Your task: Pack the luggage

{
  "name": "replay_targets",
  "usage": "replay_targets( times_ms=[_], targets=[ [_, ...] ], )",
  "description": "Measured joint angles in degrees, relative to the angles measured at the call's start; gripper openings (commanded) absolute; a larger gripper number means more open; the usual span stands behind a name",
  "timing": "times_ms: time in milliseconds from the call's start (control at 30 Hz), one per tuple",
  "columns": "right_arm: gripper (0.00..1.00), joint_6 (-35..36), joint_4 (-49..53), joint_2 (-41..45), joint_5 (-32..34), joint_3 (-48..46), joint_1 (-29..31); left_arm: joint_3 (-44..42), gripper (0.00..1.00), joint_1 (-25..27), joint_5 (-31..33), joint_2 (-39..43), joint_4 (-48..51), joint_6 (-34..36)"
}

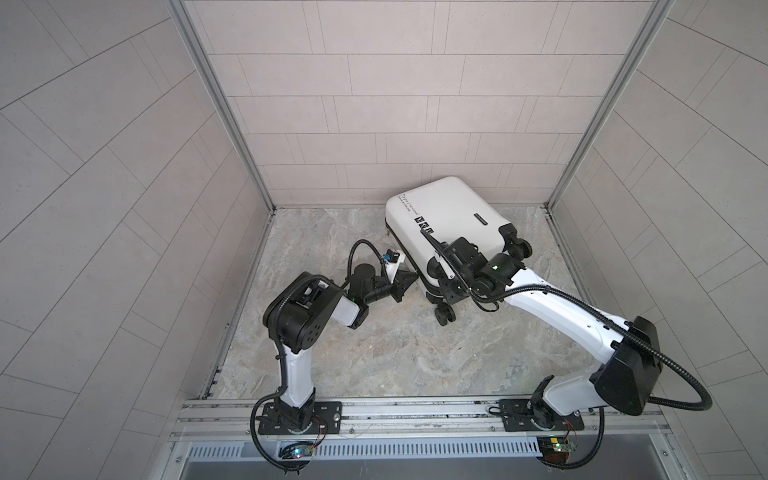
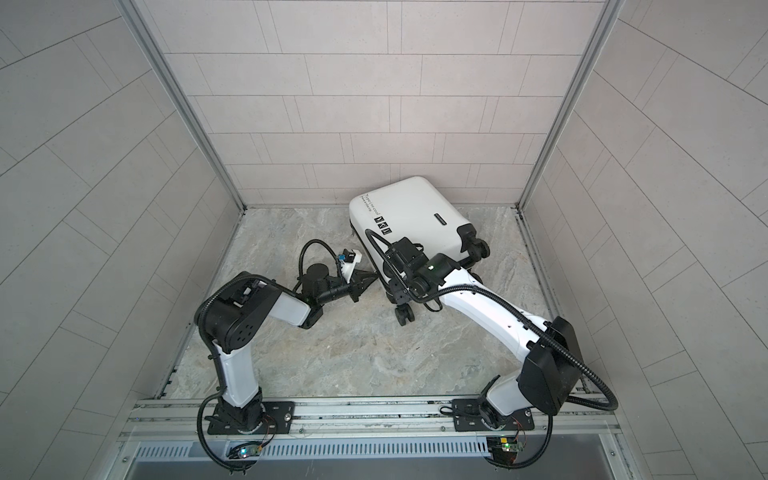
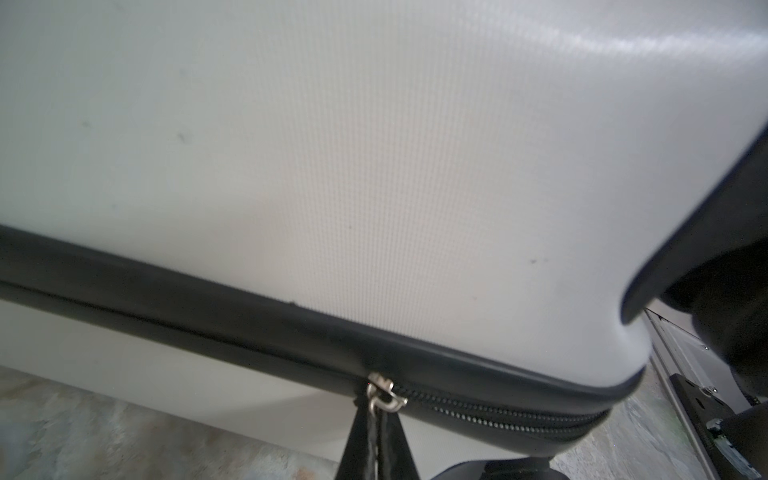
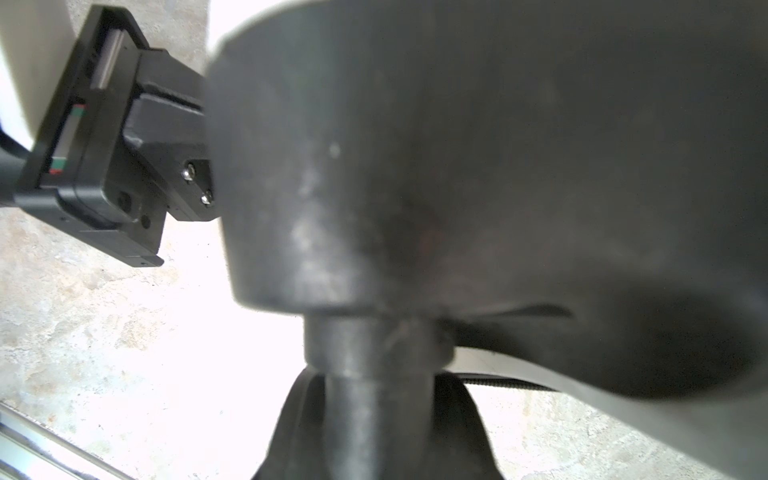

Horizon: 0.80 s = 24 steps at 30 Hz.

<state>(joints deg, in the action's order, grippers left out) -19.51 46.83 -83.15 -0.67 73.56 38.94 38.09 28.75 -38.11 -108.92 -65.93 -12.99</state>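
The luggage (image 1: pixel 440 212) (image 2: pixel 407 208), a white hard shell with black wheels, lies flat on the marble floor near the back wall, its lid down. In the left wrist view its shell (image 3: pixel 374 166) fills the frame, with the black zipper band running below. My left gripper (image 1: pixel 414 279) (image 2: pixel 375 279) (image 3: pixel 376 451) is shut on the black zipper pull (image 3: pixel 376 432), which hangs from the metal slider (image 3: pixel 384 392) on the near left side. My right gripper (image 1: pixel 437 272) (image 2: pixel 392 276) (image 4: pixel 376 436) is closed around the grey stem of a caster wheel (image 4: pixel 457 166) at the near corner.
Tiled walls close in the floor on the left, back and right. A metal rail (image 1: pixel 415 409) carrying both arm bases runs along the front. Another black wheel (image 1: pixel 444 326) sticks out toward the front. The left gripper's body (image 4: pixel 104 145) sits close beside the right one.
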Motion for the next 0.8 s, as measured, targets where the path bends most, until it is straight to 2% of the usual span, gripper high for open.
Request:
replay_targets(
  times_ms=[367,800],
  targets=[
    [0.00,-1.90,2.03,-1.70,-2.93,3.26,-0.11,-0.68,0.00,1.20,2.21,4.39,6.71,1.07],
    [0.00,-2.38,3.52,-3.98,-3.43,6.71,-0.11,-2.67,0.00,4.24,4.26,11.21,14.01,1.92]
  ],
)
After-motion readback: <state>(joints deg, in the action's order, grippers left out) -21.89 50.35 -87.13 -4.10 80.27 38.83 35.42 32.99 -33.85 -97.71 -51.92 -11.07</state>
